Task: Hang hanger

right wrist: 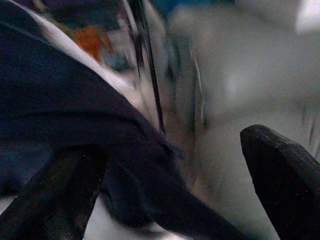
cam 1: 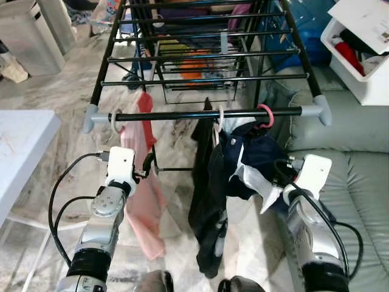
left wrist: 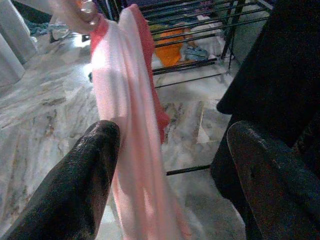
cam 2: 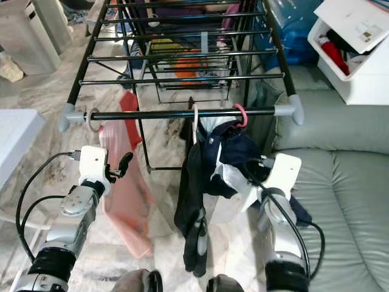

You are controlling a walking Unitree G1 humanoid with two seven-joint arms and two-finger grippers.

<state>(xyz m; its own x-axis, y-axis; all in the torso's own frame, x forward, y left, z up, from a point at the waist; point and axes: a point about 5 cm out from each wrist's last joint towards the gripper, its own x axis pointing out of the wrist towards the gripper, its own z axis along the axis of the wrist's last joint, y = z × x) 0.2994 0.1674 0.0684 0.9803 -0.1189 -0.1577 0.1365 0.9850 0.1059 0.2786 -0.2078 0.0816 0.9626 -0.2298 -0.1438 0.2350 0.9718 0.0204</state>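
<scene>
Pink plastic hanger hook (cam 1: 265, 115) hangs on the black metal drying-rack rail (cam 1: 206, 114), carrying a navy-and-white garment (cam 1: 249, 158). Left claw (left wrist: 165, 165) released beside pink cloth (cam 1: 143, 176); right claw (right wrist: 175, 185) released against the garment.

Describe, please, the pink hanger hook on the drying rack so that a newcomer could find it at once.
Start at the black drying rack beside the grey sofa and find its nearest rail, the one with grey end caps. Three hanger hooks sit on that rail; the pink hook is the one nearest the sofa, above the navy and white garment. The other two hooks are pale.
</scene>
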